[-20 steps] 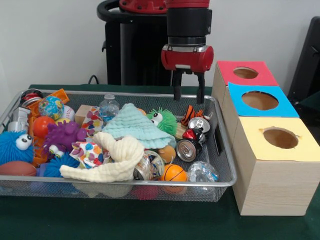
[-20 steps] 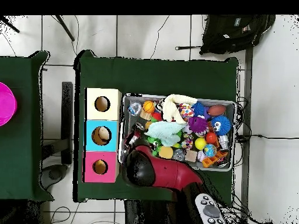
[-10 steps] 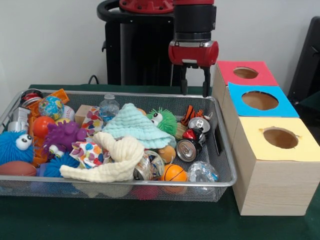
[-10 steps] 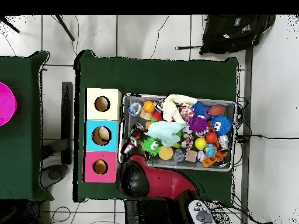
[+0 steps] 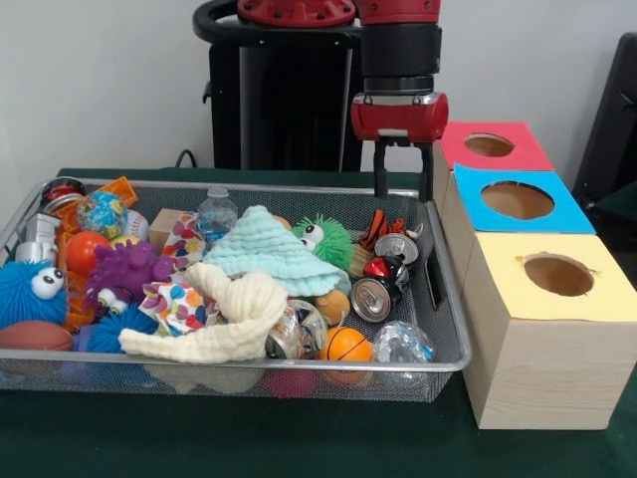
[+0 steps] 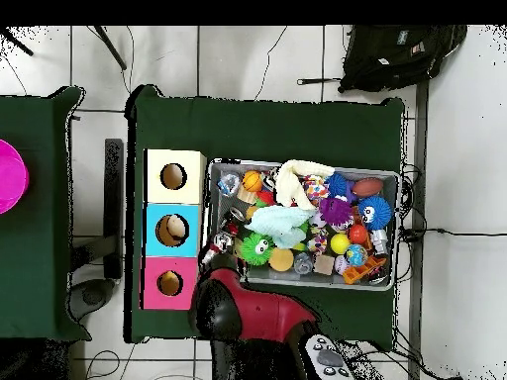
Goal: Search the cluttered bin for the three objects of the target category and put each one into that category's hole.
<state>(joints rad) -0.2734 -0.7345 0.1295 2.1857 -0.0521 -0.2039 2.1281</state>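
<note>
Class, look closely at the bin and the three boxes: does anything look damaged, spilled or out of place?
Nothing has spilled from the mesh bin. The drink cans look crushed, and the yellow box's hole has a ragged edge. The blue box's hole already holds something, unidentifiable from here.

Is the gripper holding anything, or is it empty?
Empty. The gripper hangs open above the bin's far corner, its two fingers apart with nothing between them.

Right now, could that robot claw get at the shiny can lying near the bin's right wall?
Probably yes: the silver can lies on top of the pile, uncovered, and the gripper hangs empty above the bin's far right corner.
</note>
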